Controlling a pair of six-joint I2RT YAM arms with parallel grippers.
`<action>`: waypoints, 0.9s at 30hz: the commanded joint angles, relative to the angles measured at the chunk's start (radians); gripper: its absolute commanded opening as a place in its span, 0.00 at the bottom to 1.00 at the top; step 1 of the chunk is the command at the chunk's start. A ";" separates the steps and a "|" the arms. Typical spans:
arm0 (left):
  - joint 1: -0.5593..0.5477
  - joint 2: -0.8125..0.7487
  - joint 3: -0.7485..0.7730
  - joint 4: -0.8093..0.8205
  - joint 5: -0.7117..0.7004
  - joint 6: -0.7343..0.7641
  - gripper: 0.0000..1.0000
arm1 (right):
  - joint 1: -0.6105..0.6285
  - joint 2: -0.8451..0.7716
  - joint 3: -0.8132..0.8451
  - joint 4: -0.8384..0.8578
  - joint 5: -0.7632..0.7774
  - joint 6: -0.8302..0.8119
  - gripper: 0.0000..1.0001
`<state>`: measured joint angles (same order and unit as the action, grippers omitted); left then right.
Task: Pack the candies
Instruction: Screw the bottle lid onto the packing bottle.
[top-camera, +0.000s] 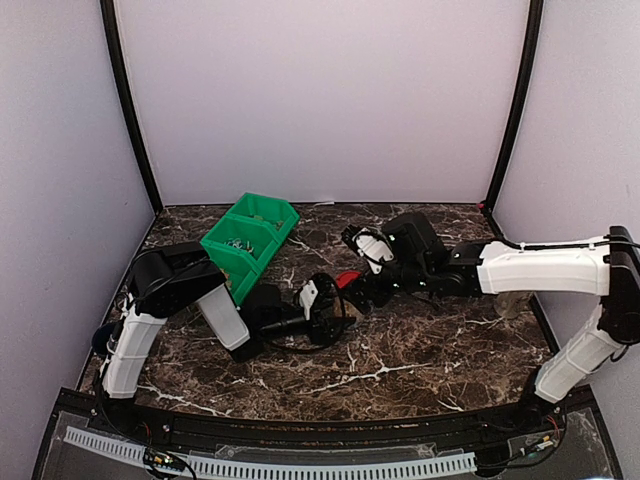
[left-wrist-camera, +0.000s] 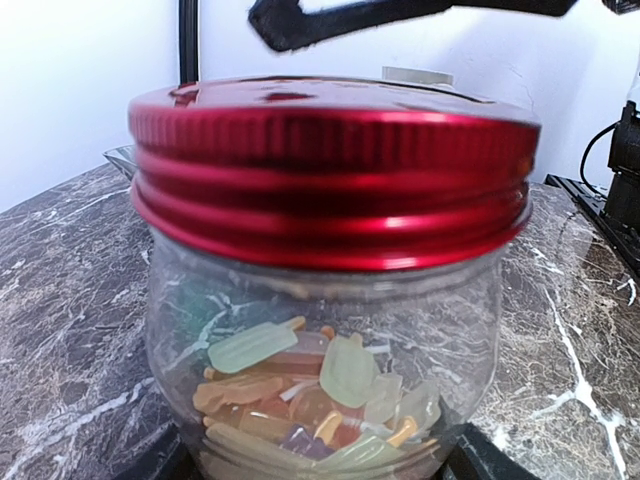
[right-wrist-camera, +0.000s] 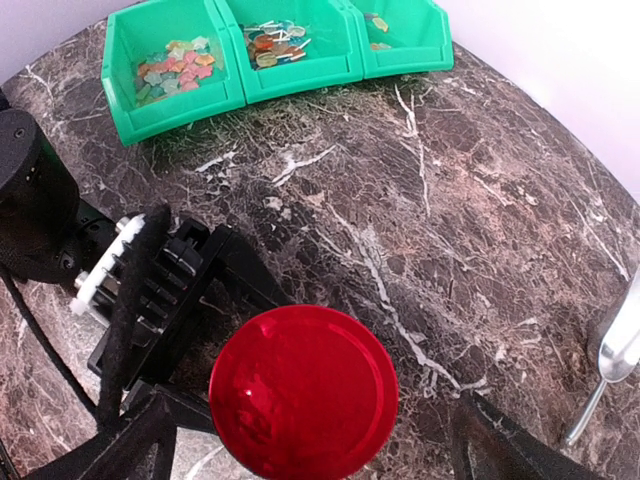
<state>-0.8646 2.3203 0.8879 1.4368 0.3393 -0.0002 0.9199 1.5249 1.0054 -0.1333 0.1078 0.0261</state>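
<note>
Near the tabletop's (top-camera: 420, 350) centre, top view: left gripper (top-camera: 322, 303) and right gripper (top-camera: 352, 272) meet at the red lid (top-camera: 346, 279). Left wrist: I see candies (left-wrist-camera: 300, 385) inside the jar (left-wrist-camera: 320, 300), lid on, left jaws clamped on its base. Right wrist: right jaws stand wide, straddling the lid. Other candies lie in the green bins (right-wrist-camera: 185, 118), so packing looks nearly done.

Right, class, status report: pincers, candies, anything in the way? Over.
Left pincer clamped on clear glass jar. Right pincer open over its round red metal lid. Small pastel candies inside, more in green plastic bins. Nothing in the way.
</note>
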 joint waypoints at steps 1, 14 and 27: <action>0.015 0.004 -0.034 -0.165 0.027 0.024 0.65 | -0.021 -0.081 0.020 -0.068 -0.024 -0.080 0.98; 0.016 -0.001 -0.069 -0.077 0.425 0.031 0.68 | -0.079 -0.231 -0.127 -0.024 -0.400 -0.439 0.99; 0.021 -0.001 -0.060 -0.094 0.537 0.024 0.68 | -0.100 0.021 0.020 -0.121 -0.657 -0.586 0.90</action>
<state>-0.8406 2.3146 0.8467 1.4593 0.8150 0.0257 0.8368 1.5539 1.0065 -0.2638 -0.4339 -0.5014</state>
